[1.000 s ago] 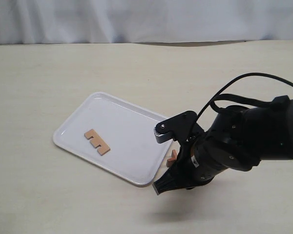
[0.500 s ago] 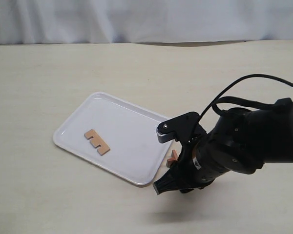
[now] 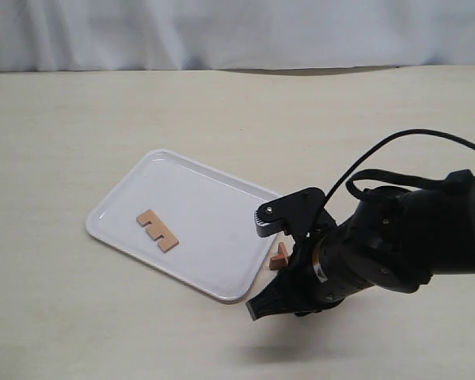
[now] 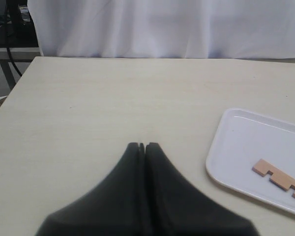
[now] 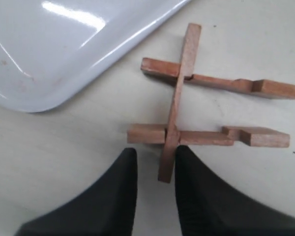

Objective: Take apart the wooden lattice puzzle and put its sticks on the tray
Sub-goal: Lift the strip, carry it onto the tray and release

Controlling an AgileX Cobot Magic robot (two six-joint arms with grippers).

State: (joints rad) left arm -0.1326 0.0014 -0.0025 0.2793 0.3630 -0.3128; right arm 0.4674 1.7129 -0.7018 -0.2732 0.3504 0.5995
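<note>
We have one stick (image 3: 157, 230) on the tray (image 3: 206, 207). Our right gripper (image 5: 156, 160), jaws parted, straddles the lattice puzzle (image 5: 201, 138) at its cross stick (image 5: 176, 118). Next we pinch and lift it straight out. Our left gripper (image 4: 141, 147) rests clenched and empty.

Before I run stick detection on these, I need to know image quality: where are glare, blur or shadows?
Right wrist view: glare streaks on the tray, right tool soft, lattice puzzle sharp. Left wrist view: left tool blurred, stick crisp. Exterior view: faint shadow under the right arm.
</note>
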